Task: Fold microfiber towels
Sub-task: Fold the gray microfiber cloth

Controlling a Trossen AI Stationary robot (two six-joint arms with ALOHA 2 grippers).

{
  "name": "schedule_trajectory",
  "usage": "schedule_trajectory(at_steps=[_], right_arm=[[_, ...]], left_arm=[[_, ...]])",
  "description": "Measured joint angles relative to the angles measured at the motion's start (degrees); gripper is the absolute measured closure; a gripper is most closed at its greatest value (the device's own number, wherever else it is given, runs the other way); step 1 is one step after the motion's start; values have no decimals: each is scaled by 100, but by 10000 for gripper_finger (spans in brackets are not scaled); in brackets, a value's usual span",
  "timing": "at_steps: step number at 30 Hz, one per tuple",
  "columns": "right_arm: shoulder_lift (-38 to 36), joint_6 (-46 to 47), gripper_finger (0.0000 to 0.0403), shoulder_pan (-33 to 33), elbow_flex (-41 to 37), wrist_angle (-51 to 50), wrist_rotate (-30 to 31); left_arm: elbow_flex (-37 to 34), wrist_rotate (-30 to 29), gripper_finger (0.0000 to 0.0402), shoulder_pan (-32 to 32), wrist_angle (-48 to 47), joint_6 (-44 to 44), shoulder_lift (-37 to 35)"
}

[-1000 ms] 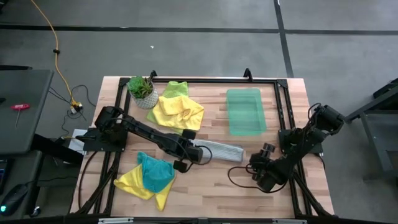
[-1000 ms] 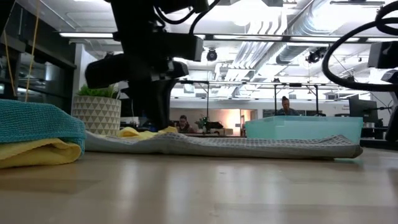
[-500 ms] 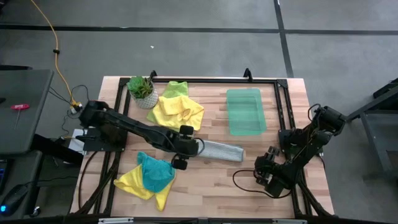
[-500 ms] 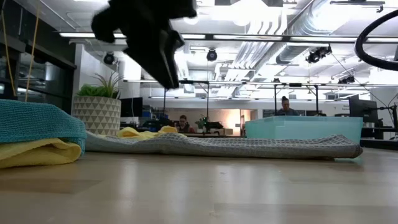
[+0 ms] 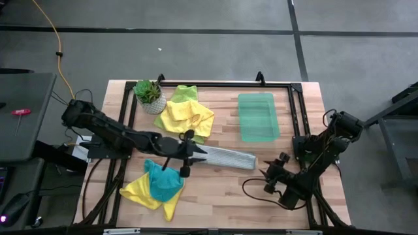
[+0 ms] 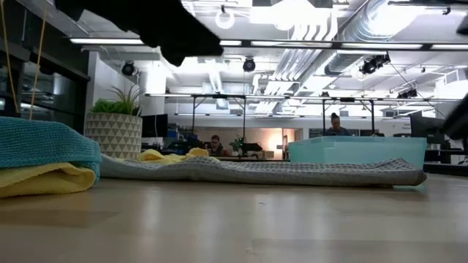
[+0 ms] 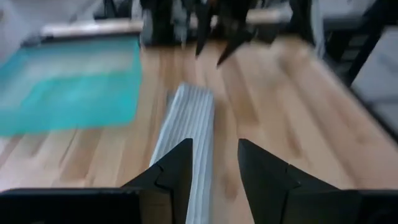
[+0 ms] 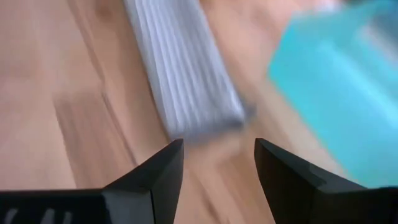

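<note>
A grey microfiber towel (image 5: 225,156), folded into a long narrow strip, lies flat on the table's middle (image 6: 278,172). My left gripper (image 5: 194,152) hovers open above its left end, pointing along the strip (image 7: 189,118); the fingers touch nothing. My right gripper (image 5: 266,175) stands open just off the strip's right end (image 8: 180,74), clear of it. A teal towel lies on a yellow one (image 5: 160,186) near the front left. A yellow towel (image 5: 187,117) and a lime green one (image 5: 185,93) lie at the back.
A translucent green tray (image 5: 257,116) sits at the back right, just beyond the grey strip. A potted plant (image 5: 149,94) stands at the back left corner. Bare wood shows along the front edge (image 5: 222,196), between the towel pile and my right arm.
My left gripper has risen off the grey towel's left end, drawn back toward the table's left edge and tipped from pointing down to nearly level. The grey strip has stayed flat where it was. My right gripper has turned at the wrist and shifted slightly beside the strip's right end.
</note>
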Motion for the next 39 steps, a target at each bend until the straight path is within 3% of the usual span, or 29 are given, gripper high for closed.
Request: schedule_trajectory(at_steps=[4,8,12,20,27,30,36,39], right_arm=[[0,-291,215,0,287,10,1356],[0,-796,215,-44,537,-34,2670],[-25,-889,215,-346,645,-114,2919],[-26,-502,215,-1124,434,-153,2624],[-26,-472,219,-1681,-376,1359,2177],[-26,-1681,232,-1901,-652,2855,1702],[-24,-6170,262,-2564,-769,6963,10],[-26,-7377,264,-2912,-771,8028,-567]], left_arm=[[-239,2,284,-200,968,88,-56],[-264,-63,284,-377,1102,408,-53],[-351,-309,284,-401,1193,418,-59],[-1495,-636,284,-206,2182,268,-937],[-2316,-577,284,-143,2314,152,-1769],[-2390,-413,284,-143,2307,151,-1855],[-2386,-388,284,-139,2318,152,-1858],[-2386,-395,284,-139,2315,152,-1858]])
